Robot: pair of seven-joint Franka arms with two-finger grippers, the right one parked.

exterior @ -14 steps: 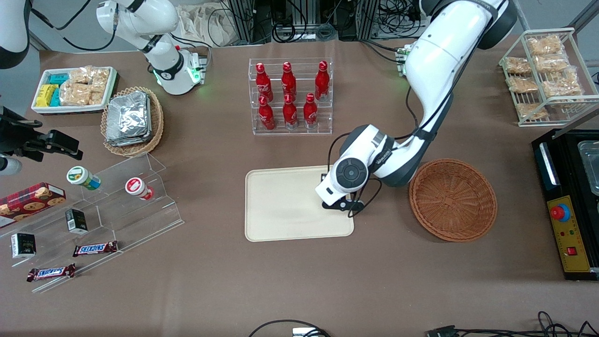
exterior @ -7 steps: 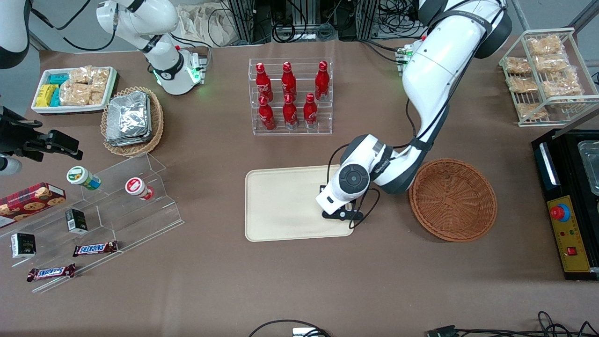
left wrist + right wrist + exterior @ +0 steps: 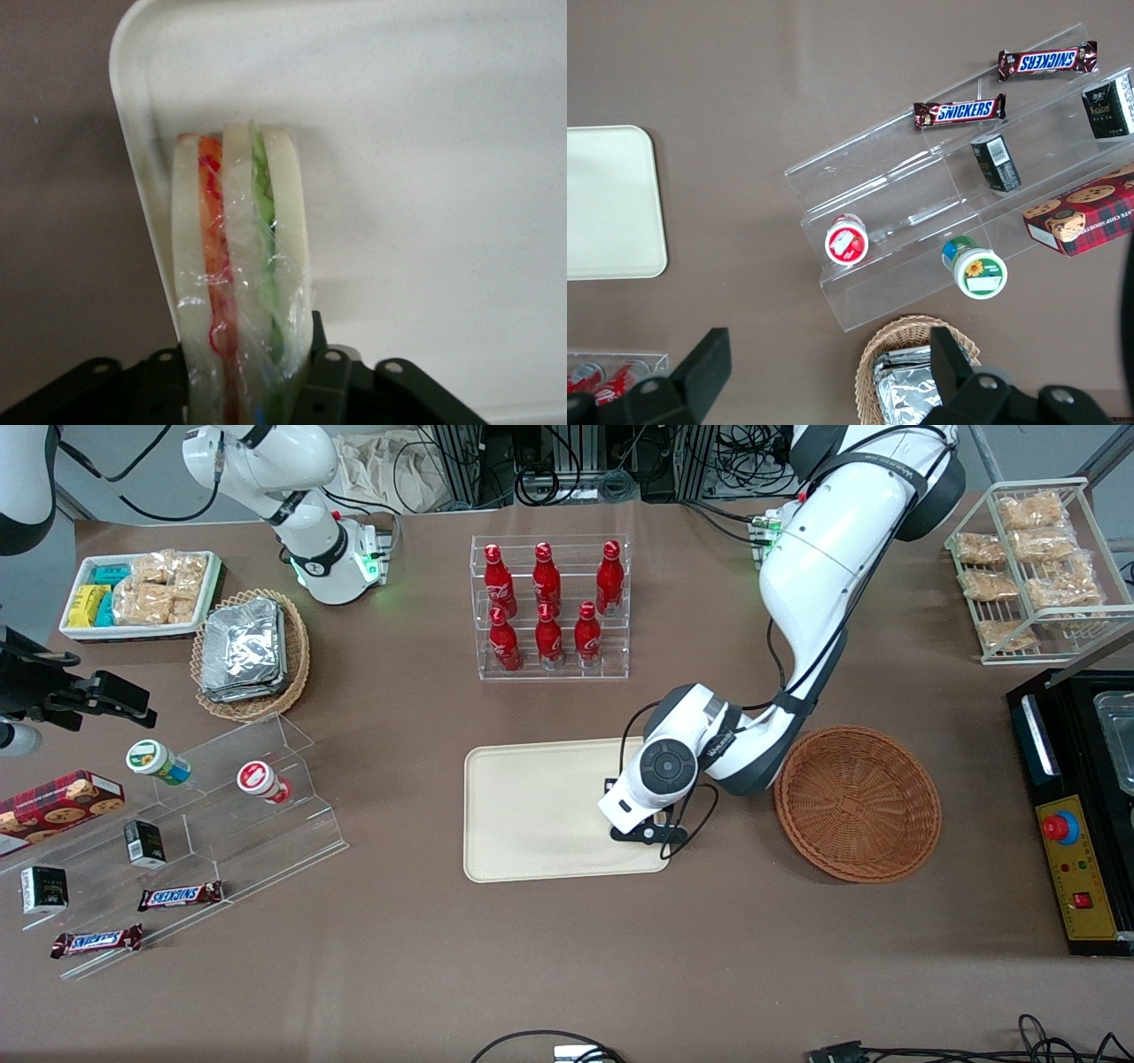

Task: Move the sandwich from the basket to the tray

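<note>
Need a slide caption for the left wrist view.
Gripper shut on the wrapped sandwich, held over the tray near its corner.

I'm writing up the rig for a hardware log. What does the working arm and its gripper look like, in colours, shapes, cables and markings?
The working arm has glossy white rounded shells with dark grey-black joint bands and a round black disc cap at the wrist. A thin black cable loops beside the wrist. The gripper, above the tray, is matt black plastic with visible screw heads in the wrist view. Small dark lettering on the forearm is unreadable.
</note>
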